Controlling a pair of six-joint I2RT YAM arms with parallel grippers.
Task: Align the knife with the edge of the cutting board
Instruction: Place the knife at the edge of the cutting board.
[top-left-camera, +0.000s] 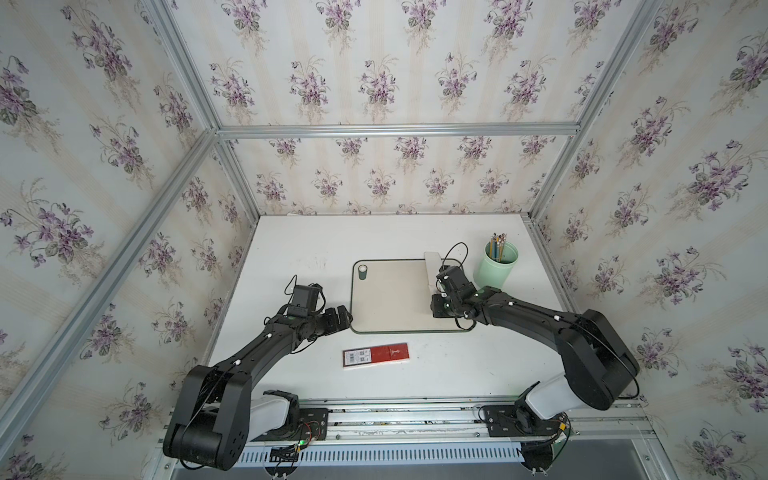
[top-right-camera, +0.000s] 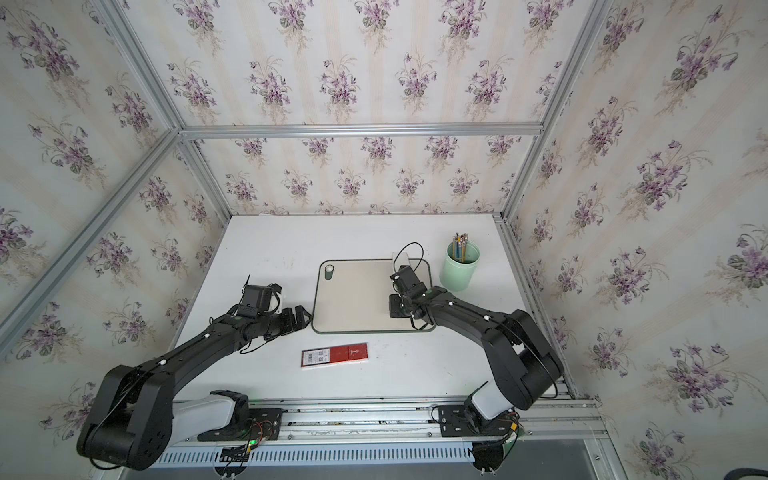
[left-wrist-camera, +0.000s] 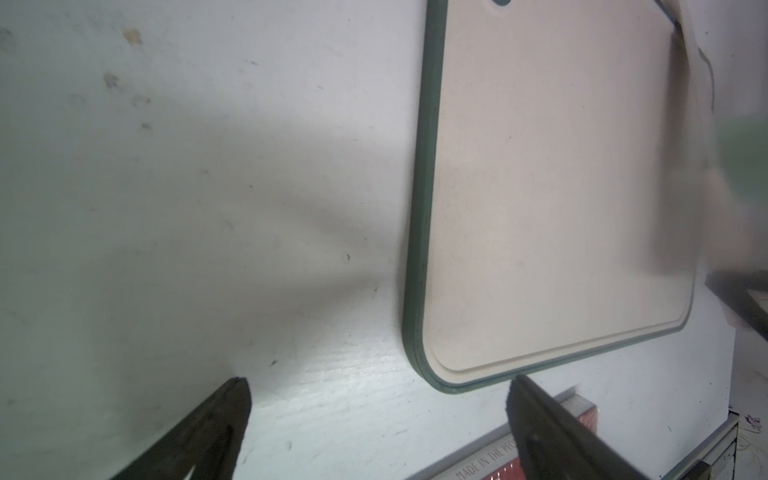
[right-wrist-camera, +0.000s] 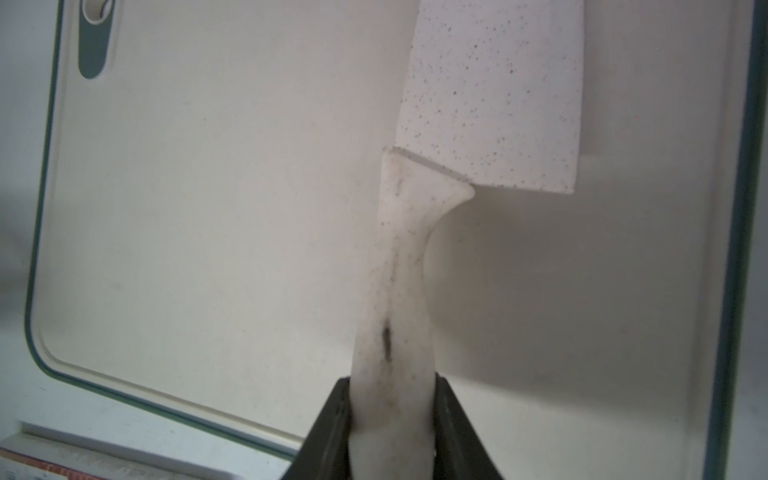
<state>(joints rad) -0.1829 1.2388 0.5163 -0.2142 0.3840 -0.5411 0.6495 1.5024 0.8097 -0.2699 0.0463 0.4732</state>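
Observation:
The off-white speckled knife (right-wrist-camera: 498, 95) hangs just over the beige, green-rimmed cutting board (right-wrist-camera: 208, 208) and casts a shadow on it. My right gripper (right-wrist-camera: 392, 382) is shut on its pale curved handle. The blade points to the board's far side and runs roughly along the right rim. In both top views the blade (top-left-camera: 432, 266) shows beyond the right gripper (top-left-camera: 441, 283), near the board's (top-left-camera: 390, 299) far right corner. My left gripper (left-wrist-camera: 378, 386) is open and empty, low over the table by the board's (left-wrist-camera: 540, 187) near left corner.
A flat red box with a barcode label (top-left-camera: 376, 354) lies on the white table in front of the board. A pale green cup of pencils (top-left-camera: 496, 266) stands right of the board, close to the right arm. Wallpapered walls enclose the table.

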